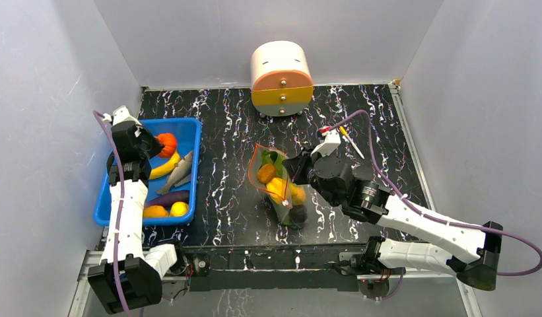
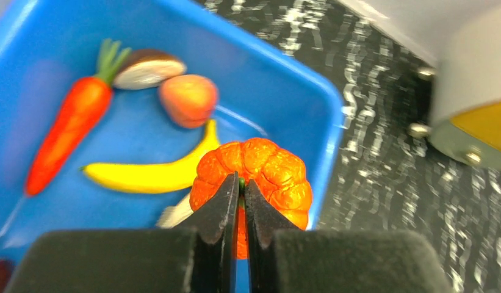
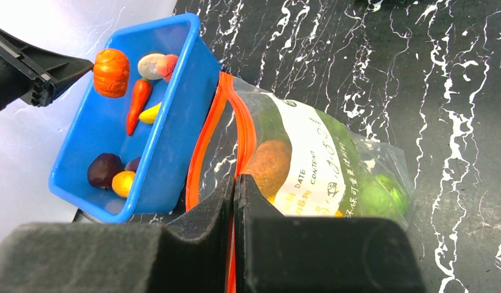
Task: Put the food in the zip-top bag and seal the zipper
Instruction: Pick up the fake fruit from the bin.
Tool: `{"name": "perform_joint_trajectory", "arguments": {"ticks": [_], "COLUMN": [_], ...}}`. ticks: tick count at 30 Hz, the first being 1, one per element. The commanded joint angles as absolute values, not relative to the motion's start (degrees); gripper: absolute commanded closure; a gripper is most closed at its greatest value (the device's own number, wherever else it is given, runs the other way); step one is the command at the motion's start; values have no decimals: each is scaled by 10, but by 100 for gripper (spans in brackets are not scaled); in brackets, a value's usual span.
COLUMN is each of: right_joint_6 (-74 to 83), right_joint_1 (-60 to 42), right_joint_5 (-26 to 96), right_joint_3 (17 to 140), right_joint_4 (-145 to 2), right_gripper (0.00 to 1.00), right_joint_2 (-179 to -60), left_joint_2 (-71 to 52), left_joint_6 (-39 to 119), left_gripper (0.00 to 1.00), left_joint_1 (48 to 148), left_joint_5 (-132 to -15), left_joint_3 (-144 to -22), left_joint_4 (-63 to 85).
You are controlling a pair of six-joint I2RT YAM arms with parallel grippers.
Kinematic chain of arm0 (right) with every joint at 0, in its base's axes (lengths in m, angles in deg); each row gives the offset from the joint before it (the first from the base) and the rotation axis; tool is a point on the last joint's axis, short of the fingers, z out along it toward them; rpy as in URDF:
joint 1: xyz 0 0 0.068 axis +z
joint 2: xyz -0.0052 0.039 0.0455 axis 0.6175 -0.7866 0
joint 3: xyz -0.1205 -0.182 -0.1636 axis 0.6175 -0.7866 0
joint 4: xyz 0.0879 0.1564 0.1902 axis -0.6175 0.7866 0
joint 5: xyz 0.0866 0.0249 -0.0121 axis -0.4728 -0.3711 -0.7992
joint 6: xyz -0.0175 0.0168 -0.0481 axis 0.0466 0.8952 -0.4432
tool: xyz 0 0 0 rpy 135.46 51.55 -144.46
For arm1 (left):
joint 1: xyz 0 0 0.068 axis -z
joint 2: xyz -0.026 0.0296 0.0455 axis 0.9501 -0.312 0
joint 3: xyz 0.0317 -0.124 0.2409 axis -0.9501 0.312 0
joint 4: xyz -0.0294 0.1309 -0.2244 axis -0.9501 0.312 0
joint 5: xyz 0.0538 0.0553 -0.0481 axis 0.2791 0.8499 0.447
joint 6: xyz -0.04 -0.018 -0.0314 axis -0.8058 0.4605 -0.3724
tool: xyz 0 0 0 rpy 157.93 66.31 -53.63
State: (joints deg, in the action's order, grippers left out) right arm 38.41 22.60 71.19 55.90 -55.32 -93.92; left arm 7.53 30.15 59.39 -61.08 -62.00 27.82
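**Loading step, one item in transit.** The left gripper [image 2: 240,185] is closed narrowly on the green stem of a toy pumpkin [image 2: 266,174], which hangs over the far end of the blue bin [image 3: 174,122] and appears lifted off its floor. A carrot [image 2: 68,131], a banana [image 2: 150,172] and other pieces lie in the bin below it. The right gripper [image 3: 234,181] is pinched shut on the zipper [image 3: 248,137], the red-orange strip at the mouth of the zip-top bag [image 3: 357,165]. The bag lies on the table [image 3: 418,73] just beside the bin, its mouth turned toward the bin and parted into a loop. A brown-orange piece [image 3: 269,165] and a green ball [image 3: 385,192] are already inside.

**Stage.** Filling is partly done. Sealing has not begun, and food is left in the bin.

**Next move, as judged.** The pumpkin must be carried across the bin wall to the open mouth and released inside, while the right gripper holds the lip up. The pumpkin looks bulky against the opening, so alignment with the gap matters.

**Writing.** The white label [image 3: 309,152] on the bag carries the printed words "DATE" and "CONTENT". Other marks beside them, including small characters and what may be handwritten figures, are too small to read.
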Motion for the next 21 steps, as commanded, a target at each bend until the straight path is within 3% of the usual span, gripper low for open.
{"name": "perform_joint_trajectory", "arguments": {"ticks": [1,8,14,21], "right_joint_6": [393,402,422,437], "right_joint_1": [228,227,227,227], "right_joint_5": [734,748,764,758], "right_joint_3": [569,583,581,584], "right_joint_4": [-603,-593,-592,-609], "right_gripper": [100,100,100,100], "right_joint_2": [-930,-939,-927,-944], "left_joint_2": [88,78,79,120], "left_joint_6": [315,266,251,73], "left_gripper": [100,100,100,100], "left_joint_1": [621,662,718,782], "left_joint_5": [-748,-942,-1037,-1122], "left_joint_3": [-659,-649,-662,-604], "left_joint_4": [277,219,204,42]}}
